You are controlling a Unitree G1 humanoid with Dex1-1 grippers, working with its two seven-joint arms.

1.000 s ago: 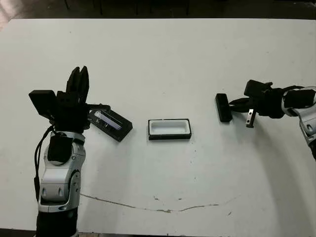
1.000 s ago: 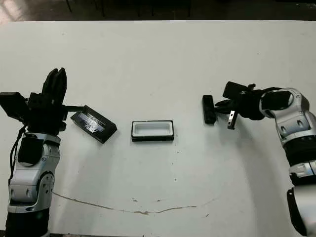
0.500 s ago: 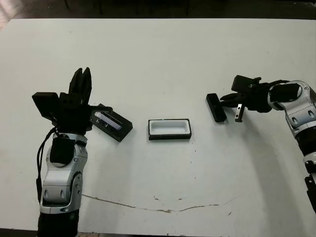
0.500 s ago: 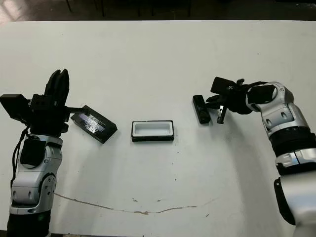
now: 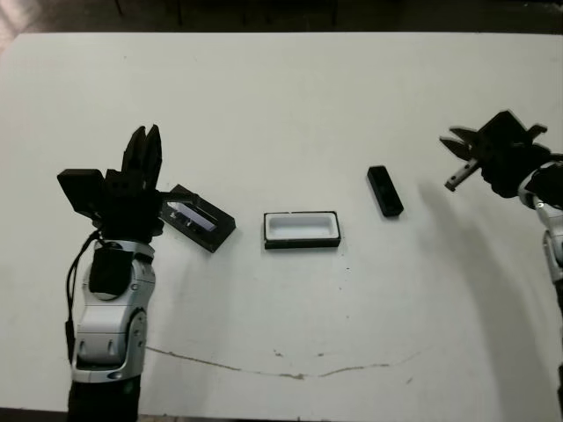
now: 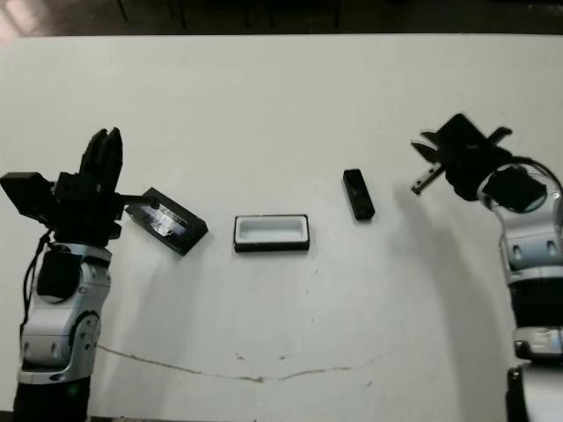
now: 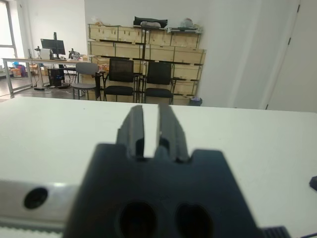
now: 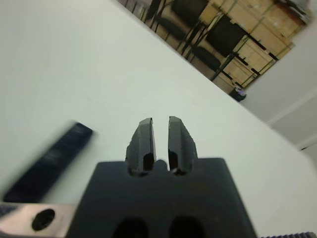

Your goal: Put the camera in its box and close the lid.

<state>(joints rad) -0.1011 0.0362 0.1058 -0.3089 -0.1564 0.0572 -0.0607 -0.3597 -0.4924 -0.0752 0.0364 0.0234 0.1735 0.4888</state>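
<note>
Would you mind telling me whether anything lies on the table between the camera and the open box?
Nothing visible does. The camera lies apart from the box, on the side of the right gripper, with only bare table between them.

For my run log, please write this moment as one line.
camera: on table, outside box | lid: off, beside left gripper | right gripper: empty, away

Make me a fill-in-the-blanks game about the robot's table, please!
1. The box has a ____ lining inside.
2. The camera lies on the table, between the box and the robot's ____ gripper.
3. The lid lies beside the robot's ____ gripper.

Missing words: white; right; left
</note>
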